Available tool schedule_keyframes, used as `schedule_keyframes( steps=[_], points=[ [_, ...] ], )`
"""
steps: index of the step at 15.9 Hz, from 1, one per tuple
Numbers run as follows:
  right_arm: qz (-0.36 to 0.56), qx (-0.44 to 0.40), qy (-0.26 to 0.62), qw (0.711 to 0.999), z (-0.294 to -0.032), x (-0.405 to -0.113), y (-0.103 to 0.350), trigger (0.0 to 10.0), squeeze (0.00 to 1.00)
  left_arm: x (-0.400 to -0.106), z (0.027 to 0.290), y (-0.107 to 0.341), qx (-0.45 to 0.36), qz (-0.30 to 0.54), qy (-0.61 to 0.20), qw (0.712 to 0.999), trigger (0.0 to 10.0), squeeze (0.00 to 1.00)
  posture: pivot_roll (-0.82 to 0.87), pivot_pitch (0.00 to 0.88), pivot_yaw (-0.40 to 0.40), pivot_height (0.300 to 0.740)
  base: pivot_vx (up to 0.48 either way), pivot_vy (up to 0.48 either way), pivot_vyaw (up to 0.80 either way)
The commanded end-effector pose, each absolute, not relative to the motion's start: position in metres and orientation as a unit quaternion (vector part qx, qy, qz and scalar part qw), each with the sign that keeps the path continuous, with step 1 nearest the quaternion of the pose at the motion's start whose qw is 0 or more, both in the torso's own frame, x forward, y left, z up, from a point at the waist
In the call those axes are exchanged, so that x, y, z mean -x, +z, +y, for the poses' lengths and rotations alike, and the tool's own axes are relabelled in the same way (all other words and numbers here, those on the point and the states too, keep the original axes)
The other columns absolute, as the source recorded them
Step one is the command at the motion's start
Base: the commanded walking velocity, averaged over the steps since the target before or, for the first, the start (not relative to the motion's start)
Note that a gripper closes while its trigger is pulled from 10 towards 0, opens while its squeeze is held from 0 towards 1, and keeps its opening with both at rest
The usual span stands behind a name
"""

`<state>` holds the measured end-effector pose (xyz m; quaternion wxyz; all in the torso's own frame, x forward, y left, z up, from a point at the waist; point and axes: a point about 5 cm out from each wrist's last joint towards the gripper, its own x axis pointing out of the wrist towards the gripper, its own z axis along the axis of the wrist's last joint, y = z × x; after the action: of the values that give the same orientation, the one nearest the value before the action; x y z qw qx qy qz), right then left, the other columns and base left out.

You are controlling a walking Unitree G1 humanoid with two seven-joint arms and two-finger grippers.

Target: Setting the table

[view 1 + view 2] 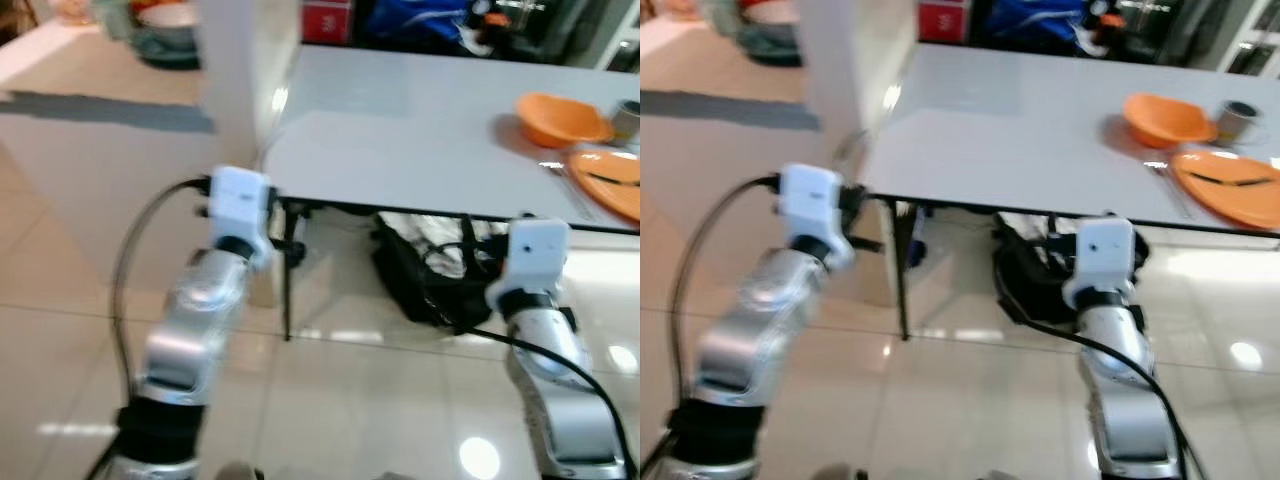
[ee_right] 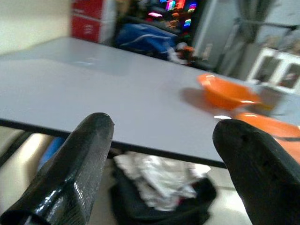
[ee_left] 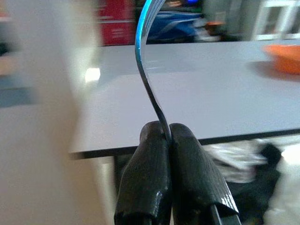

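Steel, thin and curved, rose from between the left claw's [image 3: 169, 133] pressed fingers: a piece of cutlery [image 3: 146, 70] pinched by its narrow handle, its far end cut off by the frame, so whether fork or spoon could not be told. The right claw [image 2: 164, 159] stood spread and empty, its two black, finely textured fingers wide apart, aimed at the tabletop's near edge.

Both arms were held out short of the tabletop [image 1: 400, 130], a smooth pale grey slab with a thin dark edge on slim black legs. At its far right sat an orange bowl [image 1: 562, 118], glossy and rounded like plastic, and just beside it, nearer the robot, a flat orange plate [image 1: 612, 178] with a dark utensil lying across it. A small metal cup [image 1: 1238, 120] stood next to the bowl. A black bag [image 1: 430, 280] with pale cloth spilling from it lay on the glossy tiled floor beneath.

The step in hand looked like carrying the cutlery to the place setting. Next, the robot would probably need to close in toward the right end and lay the piece beside the plate, lowering it flat before letting go, since thin metal could slide on so smooth a surface.
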<state>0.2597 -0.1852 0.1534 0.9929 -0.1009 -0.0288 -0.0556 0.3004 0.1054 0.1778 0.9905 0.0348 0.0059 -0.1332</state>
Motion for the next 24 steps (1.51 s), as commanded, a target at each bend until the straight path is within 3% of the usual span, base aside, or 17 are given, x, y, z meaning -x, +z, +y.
schedule_keyframes(
  steps=[1,4,7,16,24],
  points=[
    [-0.035,0.098,-0.056,0.993,-0.183,-0.261,0.157,10.0,0.0,-0.3,0.112,0.184,-0.042,-0.006,-0.125,0.991,10.0,0.0,0.02,0.035,-0.02,0.74,0.0,-0.48,0.0],
    [-0.038,0.091,-0.055,0.994,-0.181,-0.26,0.156,10.0,0.0,-0.299,0.118,0.19,-0.064,-0.035,-0.094,0.993,10.0,0.0,0.03,0.03,-0.021,0.74,0.0,-0.16,0.0],
    [-0.039,0.073,-0.025,0.996,-0.172,-0.261,0.157,10.0,0.0,-0.294,0.115,0.194,-0.071,-0.062,-0.139,0.986,10.0,0.0,0.04,0.03,-0.021,0.74,0.0,0.0,0.0],
    [-0.031,0.095,0.012,0.995,-0.161,-0.263,0.155,10.0,0.0,-0.293,0.121,0.195,-0.06,-0.064,-0.134,0.987,10.0,0.0,0.05,0.042,-0.022,0.74,0.423,0.0,-0.17],
    [-0.039,0.094,0.014,0.995,-0.157,-0.266,0.155,10.0,0.0,-0.295,0.124,0.196,-0.063,-0.064,-0.131,0.987,10.0,0.0,0.05,0.035,-0.021,0.74,0.477,0.0,0.7]
  ],
)
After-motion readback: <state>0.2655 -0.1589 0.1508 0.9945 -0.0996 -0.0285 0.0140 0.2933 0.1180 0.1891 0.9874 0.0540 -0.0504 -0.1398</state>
